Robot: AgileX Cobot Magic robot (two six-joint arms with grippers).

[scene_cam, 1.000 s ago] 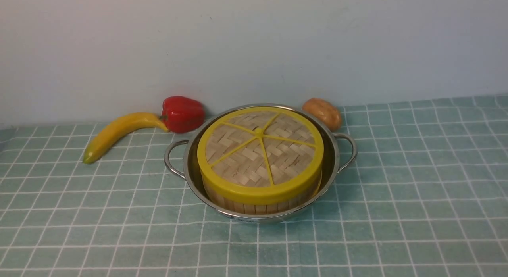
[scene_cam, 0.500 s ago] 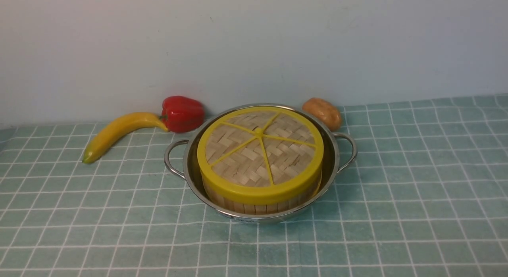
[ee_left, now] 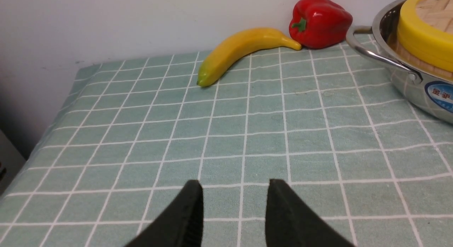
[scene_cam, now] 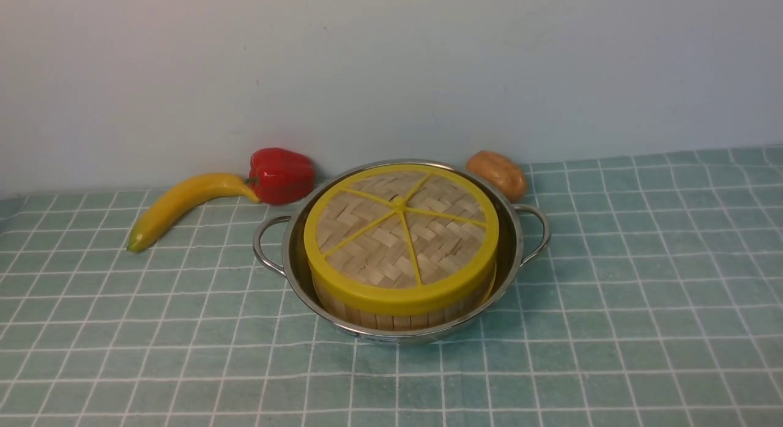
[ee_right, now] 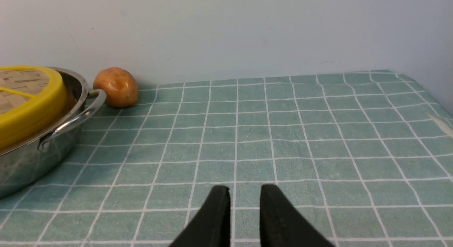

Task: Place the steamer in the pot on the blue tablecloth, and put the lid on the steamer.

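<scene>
The lid (scene_cam: pixel 400 234), a woven disc with a yellow rim and spokes, lies flat on the steamer (scene_cam: pixel 397 320). Only the steamer's bamboo wall shows beneath it. Both sit inside the shiny pot (scene_cam: pixel 517 243) on the blue tablecloth (scene_cam: pixel 612 304). Neither gripper appears in the front view. In the left wrist view my left gripper (ee_left: pixel 235 185) hangs open over bare cloth, well away from the pot (ee_left: pixel 407 87). My right gripper (ee_right: pixel 245 188) shows a narrow gap with nothing in it, apart from the pot (ee_right: pixel 35 158) and lid (ee_right: pixel 32 109).
A banana (scene_cam: pixel 183 204) and a red pepper (scene_cam: pixel 281 175) lie behind the pot on the left by the wall. A potato (scene_cam: pixel 497 173) sits behind its right handle. The cloth's far left edge (ee_left: pixel 63 102) drops off.
</scene>
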